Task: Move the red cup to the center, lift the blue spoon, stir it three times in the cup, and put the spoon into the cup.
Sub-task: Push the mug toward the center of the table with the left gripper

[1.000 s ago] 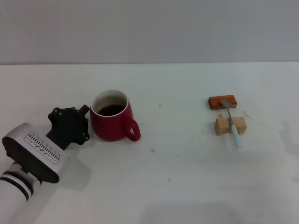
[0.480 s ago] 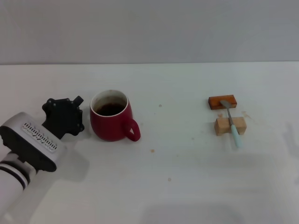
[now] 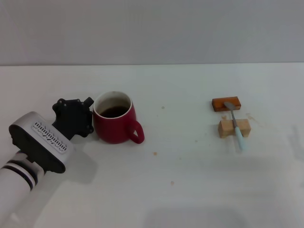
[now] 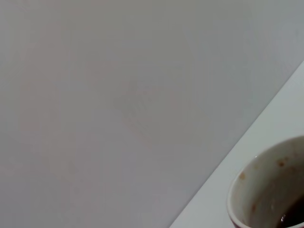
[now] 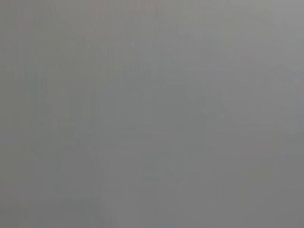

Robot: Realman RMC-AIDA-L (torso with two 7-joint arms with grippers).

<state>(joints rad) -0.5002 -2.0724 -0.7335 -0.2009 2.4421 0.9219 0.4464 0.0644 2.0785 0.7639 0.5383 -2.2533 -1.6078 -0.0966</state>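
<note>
The red cup stands left of the table's middle, dark liquid inside, its handle pointing right. Its white inner rim fills one corner of the left wrist view. My left gripper, a black head on a white arm, sits tight against the cup's left side. The blue spoon lies far to the right, across a pale wooden block, with its metal bowl on an orange-brown block. The right gripper appears in no view.
The white table runs back to a grey wall. A few small brown specks dot the surface between the cup and the blocks. The right wrist view is plain grey.
The left gripper drew back to the left half a second ago and has now come right again, up against the cup. The cup sits slightly further right than before.
</note>
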